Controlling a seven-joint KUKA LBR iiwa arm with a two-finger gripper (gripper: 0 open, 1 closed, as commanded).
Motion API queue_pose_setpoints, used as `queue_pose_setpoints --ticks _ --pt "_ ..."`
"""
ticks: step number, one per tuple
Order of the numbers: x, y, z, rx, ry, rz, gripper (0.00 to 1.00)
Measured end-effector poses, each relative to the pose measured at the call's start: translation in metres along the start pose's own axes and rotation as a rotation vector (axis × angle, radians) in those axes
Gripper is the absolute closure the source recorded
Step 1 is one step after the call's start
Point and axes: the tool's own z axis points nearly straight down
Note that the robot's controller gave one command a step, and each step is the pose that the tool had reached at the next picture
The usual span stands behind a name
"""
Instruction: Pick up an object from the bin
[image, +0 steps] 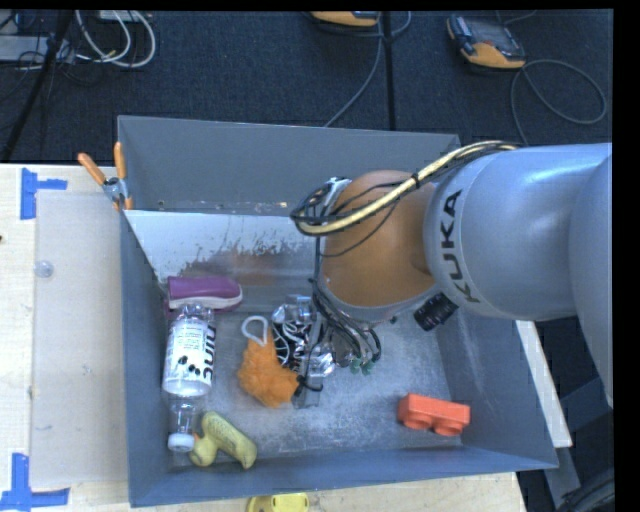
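Dark metal at the pincer (312, 362), down low near the middle of the grey bin (140, 300), under the orange wrist cover (375, 240) and its loop of cables (330, 205). Apart or together: cannot tell, too cluttered and shadowed at the tip. Nothing seen clamped.

Just left of the pincer, touching or nearly so: orange fuzzy lump (266, 378), rounded, no clear long axis. Above that lump, a white loop (254, 328), perhaps a handle or cord; joined to the lump or not, cannot tell. Hard against the pincer's upper left, a black-and-white patterned scrap (290, 338); part of the rig or a loose thing, unclear.

Likely target, as a judgement: the orange fuzzy lump, nearest by far, lying to the pincer's left in the camera view. Calls for a short shift left before closing. Soft, so should compress and hold easily, though may drag the white loop along.

Further left: clear bottle (188, 362) with a black-and-white label, long axis running from far wall toward near wall, cap at the near end. Mauve rounded piece (205, 292) at its far end, touching. Yellow knobbly thing (226, 440) in the near left corner, just beside the cap. Well apart to the right: orange-red block (434, 413), alone on bare floor.

All inside the one bin; nothing lifted yet.
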Motion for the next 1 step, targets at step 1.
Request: queue_pose_setpoints --ticks 1 --pt "-0.0016 -0.0005 -0.0044 -0.001 -0.007 0.003 0.0"
